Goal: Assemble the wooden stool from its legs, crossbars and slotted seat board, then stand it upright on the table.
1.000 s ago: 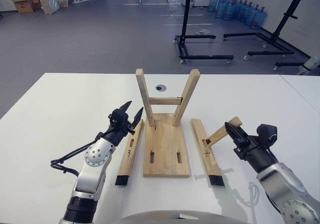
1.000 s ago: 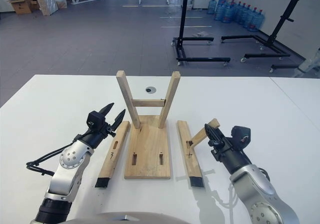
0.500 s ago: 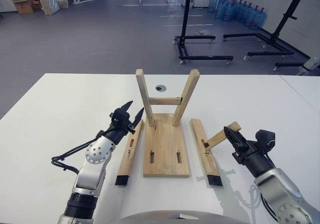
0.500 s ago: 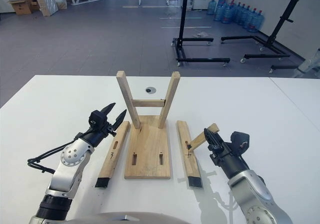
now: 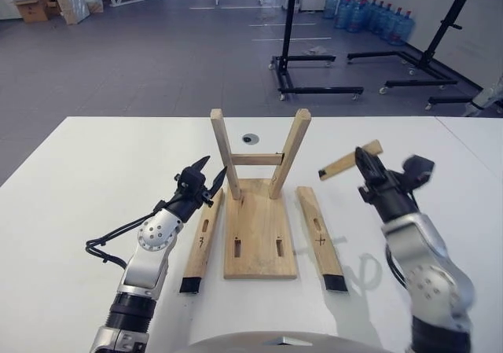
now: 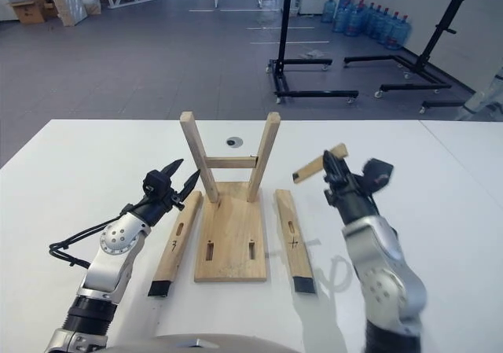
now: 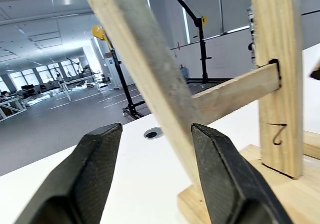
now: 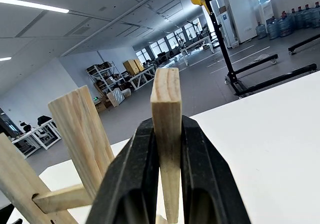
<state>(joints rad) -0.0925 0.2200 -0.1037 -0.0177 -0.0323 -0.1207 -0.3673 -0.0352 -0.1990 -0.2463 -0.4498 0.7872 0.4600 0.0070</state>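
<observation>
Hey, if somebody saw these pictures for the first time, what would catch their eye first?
Likely the half-built stool at the middle of the table: two upright legs joined by a bar, standing on the seat board. Next, the right claw holding a crossbar in the air to the stool's right, and the open left claw by the left upright leg, with a loose leg lying flat on each side of the board.

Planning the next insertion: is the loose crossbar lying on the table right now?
No, the right gripper holds the crossbar clamped in the air, clear above the table.
</observation>
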